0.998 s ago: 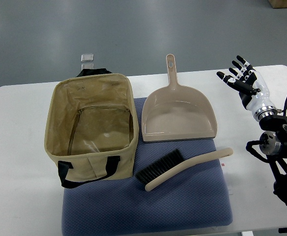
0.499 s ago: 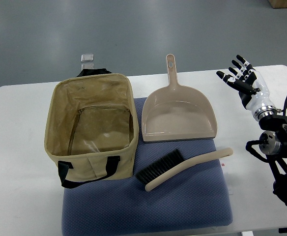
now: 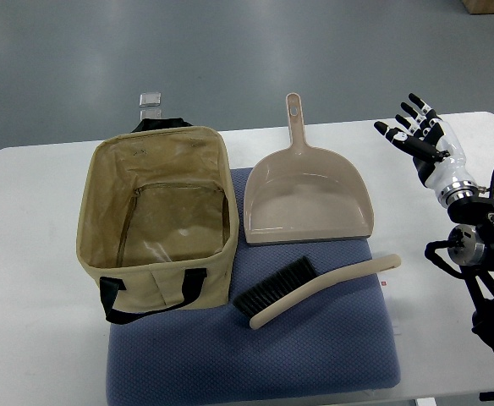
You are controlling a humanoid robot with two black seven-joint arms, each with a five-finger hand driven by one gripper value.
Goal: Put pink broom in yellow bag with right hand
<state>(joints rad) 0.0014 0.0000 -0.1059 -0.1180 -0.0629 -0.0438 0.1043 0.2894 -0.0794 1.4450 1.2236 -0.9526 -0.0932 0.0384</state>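
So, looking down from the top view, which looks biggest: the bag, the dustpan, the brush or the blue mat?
1. Blue mat, though partly covered.
2. Bag, standing taller and so nearer the camera, which may flatter it.
3. Dustpan.
4. Brush, long but thin.

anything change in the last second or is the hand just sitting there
Nothing. The right hand stayed still, fingers spread, holding nothing. The pale pink broom with black bristles, the pink plastic dustpan and the open yellow fabric bag lie where they were on the blue mat.
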